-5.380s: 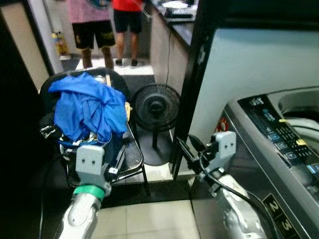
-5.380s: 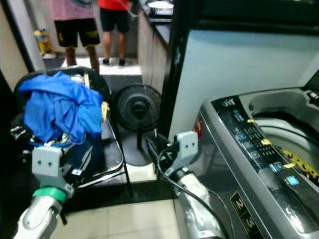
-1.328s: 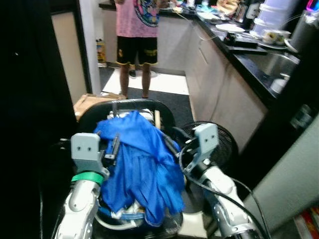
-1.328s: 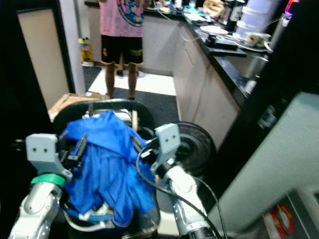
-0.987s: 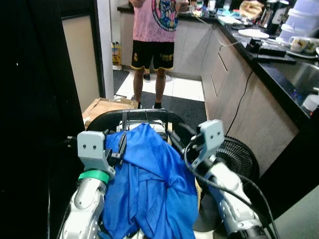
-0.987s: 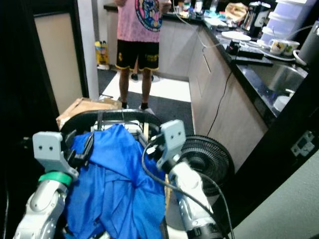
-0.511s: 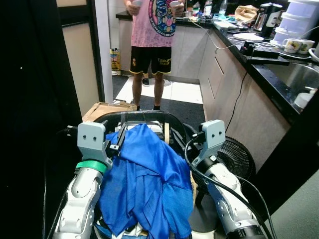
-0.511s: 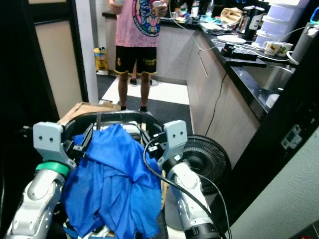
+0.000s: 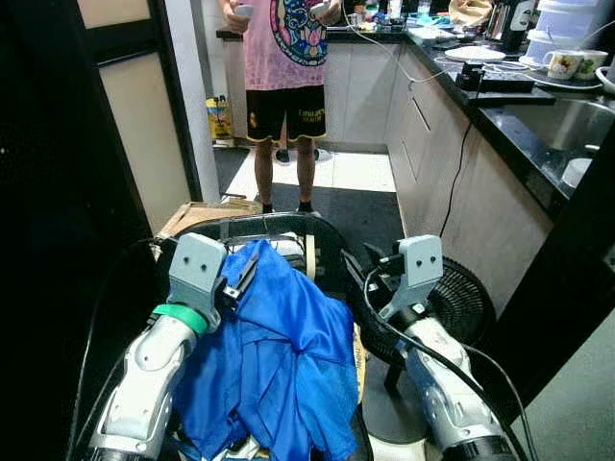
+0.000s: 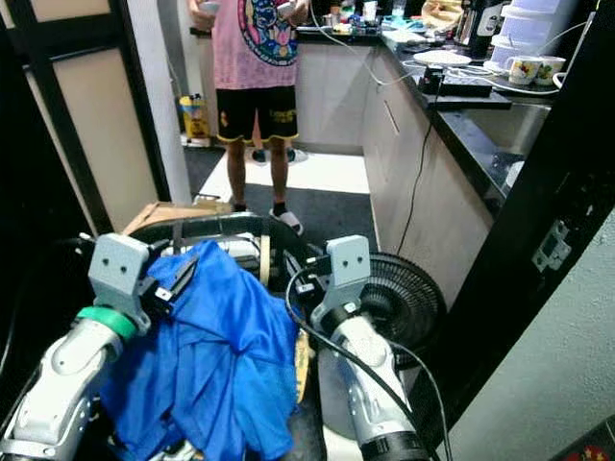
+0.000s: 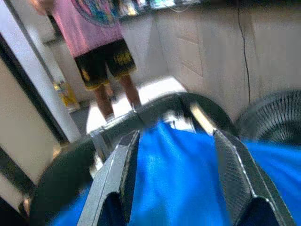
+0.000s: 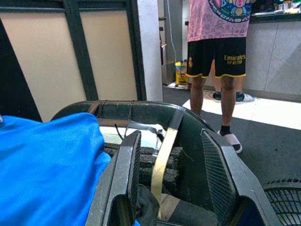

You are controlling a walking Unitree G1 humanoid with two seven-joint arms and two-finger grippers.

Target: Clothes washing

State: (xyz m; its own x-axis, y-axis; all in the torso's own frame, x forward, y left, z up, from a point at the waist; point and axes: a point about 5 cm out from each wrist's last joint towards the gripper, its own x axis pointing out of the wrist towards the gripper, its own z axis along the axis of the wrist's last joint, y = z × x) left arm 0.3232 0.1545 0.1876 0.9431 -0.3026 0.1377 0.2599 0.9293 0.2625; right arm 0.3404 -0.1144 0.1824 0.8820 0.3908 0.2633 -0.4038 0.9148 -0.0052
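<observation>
A crumpled blue garment (image 9: 283, 370) lies heaped over a black laundry basket (image 9: 288, 224) right in front of me. My left gripper (image 9: 246, 274) is open, its fingers resting at the garment's upper left edge. In the left wrist view the blue garment (image 11: 183, 183) spreads between and beyond the open fingers (image 11: 117, 176). My right gripper (image 9: 357, 274) is open too, just right of the heap near the basket's rim. The right wrist view looks past its fingers (image 12: 220, 181) at the basket rim (image 12: 141, 109), a pale strap and the blue garment (image 12: 47, 165) to one side.
A person (image 9: 288, 58) in a pink shirt and black shorts stands on the floor beyond the basket. A black floor fan (image 9: 466, 307) is at the right, under a dark kitchen counter (image 9: 524, 110). A cardboard box (image 9: 204, 213) lies behind the basket; a dark door frame (image 9: 67, 192) is at the left.
The whole view has shifted slightly as the camera moved. My left gripper has come a little further in over the top of the blue garment. Both grippers remain open.
</observation>
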